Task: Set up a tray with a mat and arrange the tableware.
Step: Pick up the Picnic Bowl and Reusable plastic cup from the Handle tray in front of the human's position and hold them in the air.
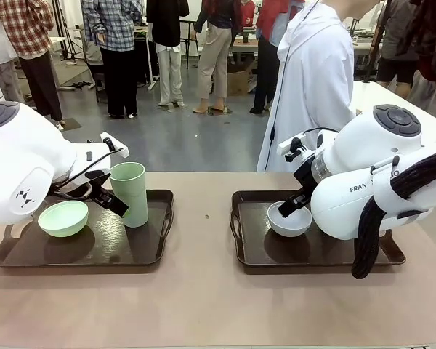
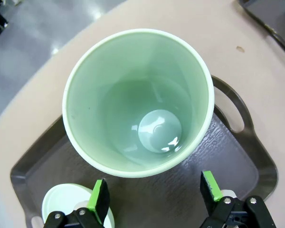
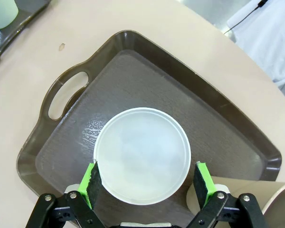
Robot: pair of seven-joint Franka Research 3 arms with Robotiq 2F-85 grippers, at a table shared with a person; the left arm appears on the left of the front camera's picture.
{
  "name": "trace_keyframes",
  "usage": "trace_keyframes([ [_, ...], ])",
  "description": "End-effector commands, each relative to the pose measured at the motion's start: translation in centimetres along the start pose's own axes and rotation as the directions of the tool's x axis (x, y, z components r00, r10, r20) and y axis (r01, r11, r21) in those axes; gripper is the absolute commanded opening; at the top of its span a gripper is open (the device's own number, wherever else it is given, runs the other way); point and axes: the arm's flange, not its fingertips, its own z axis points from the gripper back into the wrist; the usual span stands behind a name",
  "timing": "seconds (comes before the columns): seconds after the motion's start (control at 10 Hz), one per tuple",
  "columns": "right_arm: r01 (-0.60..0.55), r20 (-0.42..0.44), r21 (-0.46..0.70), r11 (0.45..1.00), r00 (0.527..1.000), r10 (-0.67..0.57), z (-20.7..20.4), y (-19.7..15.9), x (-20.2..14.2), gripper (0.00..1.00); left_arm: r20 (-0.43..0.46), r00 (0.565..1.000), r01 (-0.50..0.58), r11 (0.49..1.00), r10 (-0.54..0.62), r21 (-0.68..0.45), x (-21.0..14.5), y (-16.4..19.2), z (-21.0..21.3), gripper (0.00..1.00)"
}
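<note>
Two targets up front: our left gripper (image 1: 110,195) hangs wide open just beside the upright pale green tumbler (image 1: 129,193), right gripper (image 1: 294,205) low over the greyish white bowl (image 1: 289,219). Left wrist cam: tumbler stands just ahead of the spread fingers (image 2: 100,194), not between them. Right wrist cam: bowl sits squarely between the released pads (image 3: 91,178), so we reckon that arm's closer to grabbing.
</note>
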Motion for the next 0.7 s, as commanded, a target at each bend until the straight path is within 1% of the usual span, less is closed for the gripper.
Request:
trace_keyframes([
  [0.0, -0.031, -0.028, 0.004, 1.0, 0.999, 0.031, 1.2, 0.8, 0.5, 1.0, -0.033, 0.998, -0.058, 0.997, 0.059, 0.044, 0.0, 0.0, 1.0, 1.0],
  [0.1, -0.061, -0.04, 0.024, 0.998, 0.997, 0.062, 3.0, 1.6, 0.6, 1.0, -0.062, 0.995, -0.071, 0.996, 0.074, 0.059, -0.3, -0.3, 2.9, 1.0],
  [0.2, -0.059, -0.085, 0.017, 0.998, 0.995, 0.061, 5.1, 2.4, 0.2, 1.0, -0.087, 0.994, -0.059, 0.997, 0.063, 0.051, -1.0, -1.0, 5.1, 1.0],
  [0.3, -0.061, -0.11, 0.001, 0.998, 0.992, 0.06, 7.0, 3.1, -0.6, 1.0, -0.117, 0.992, -0.047, 0.998, 0.05, 0.029, -1.8, -1.6, 7.2, 1.0],
  [0.4, -0.053, -0.159, -0.017, 0.998, 0.986, 0.05, 8.6, 3.7, -1.5, 1.0, -0.161, 0.986, -0.034, 0.999, 0.03, -0.023, -2.5, -2.1, 9.2, 1.0],
  [0.5, -0.043, -0.244, -0.01, 0.999, 0.969, 0.039, 10.3, 4.2, -3.4, 1.0, -0.187, 0.982, -0.039, 0.997, 0.026, -0.066, -3.7, -2.7, 10.6, 1.0],
  [0.6, -0.022, -0.345, 0.013, 1.0, 0.938, 0.025, 11.6, 4.8, -6.1, 1.0, -0.209, 0.978, -0.036, 0.994, 0.014, -0.104, -5.2, -3.7, 12.0, 1.0],
])
